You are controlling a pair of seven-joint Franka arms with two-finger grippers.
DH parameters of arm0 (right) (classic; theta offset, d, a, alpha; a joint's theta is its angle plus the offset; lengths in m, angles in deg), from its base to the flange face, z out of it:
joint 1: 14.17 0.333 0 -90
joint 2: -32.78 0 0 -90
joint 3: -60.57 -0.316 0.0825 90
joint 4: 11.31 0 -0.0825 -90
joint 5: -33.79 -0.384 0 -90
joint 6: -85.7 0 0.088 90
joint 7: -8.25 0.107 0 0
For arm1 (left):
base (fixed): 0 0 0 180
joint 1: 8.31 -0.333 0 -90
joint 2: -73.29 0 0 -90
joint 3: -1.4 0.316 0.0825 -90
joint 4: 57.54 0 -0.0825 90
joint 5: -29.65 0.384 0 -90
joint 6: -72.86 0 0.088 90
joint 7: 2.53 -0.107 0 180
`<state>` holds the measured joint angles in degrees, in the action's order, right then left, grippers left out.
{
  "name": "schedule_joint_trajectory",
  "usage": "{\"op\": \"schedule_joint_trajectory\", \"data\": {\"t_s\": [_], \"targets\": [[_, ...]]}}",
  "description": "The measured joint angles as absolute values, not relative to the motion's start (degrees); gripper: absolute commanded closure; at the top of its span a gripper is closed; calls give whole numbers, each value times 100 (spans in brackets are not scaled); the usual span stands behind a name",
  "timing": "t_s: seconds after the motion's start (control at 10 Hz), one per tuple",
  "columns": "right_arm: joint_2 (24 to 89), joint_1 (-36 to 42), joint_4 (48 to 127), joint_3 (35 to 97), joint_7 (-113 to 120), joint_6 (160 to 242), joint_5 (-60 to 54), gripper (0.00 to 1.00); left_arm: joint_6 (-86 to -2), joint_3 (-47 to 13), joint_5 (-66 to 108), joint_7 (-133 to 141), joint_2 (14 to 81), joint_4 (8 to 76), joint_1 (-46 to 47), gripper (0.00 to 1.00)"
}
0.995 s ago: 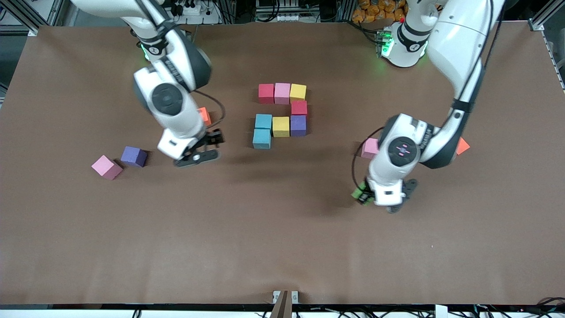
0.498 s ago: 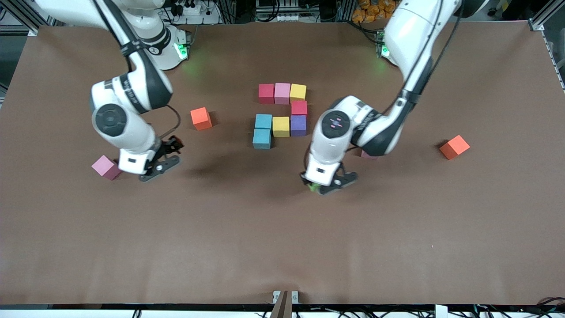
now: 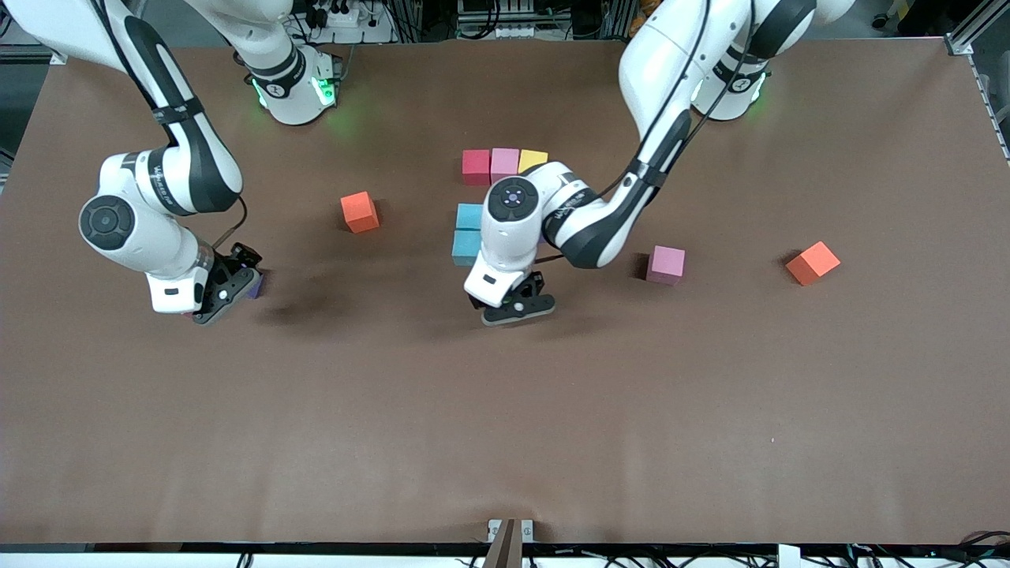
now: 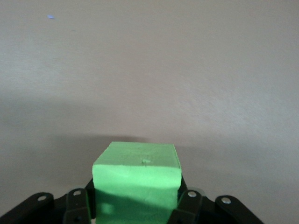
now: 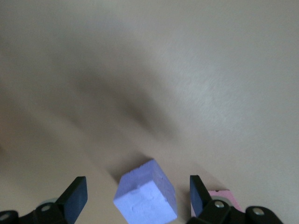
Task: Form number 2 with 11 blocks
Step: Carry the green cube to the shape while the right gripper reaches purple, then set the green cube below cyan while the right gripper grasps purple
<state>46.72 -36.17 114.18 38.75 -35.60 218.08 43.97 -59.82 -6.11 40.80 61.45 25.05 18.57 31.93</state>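
Jaws of left gripper pinch green block; right gripper spread over purple block.

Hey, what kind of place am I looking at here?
Most likely a robotics lab: two arms mounted on a brown-covered table, metal framing and cabling along its edge, and foam blocks such as a green block for handling practice.

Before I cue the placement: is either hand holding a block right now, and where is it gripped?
The left hand holds the green block, fingers on two facing sides. The right hand is open around the purple block, holding nothing.
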Motion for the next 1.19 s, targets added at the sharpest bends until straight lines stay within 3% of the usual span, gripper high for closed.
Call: {"op": "schedule_joint_trajectory", "data": {"t_s": [0.8,1.19], "targets": [[4928,-3952,11846,4122,-6841,22648,4394,0,-6351,-352,4080,6095,2104,1574,3891,100],[5496,-4226,11888,4172,-7314,23202,4395,0,-6369,-348,4081,6077,2097,1558,3917,100]]}}
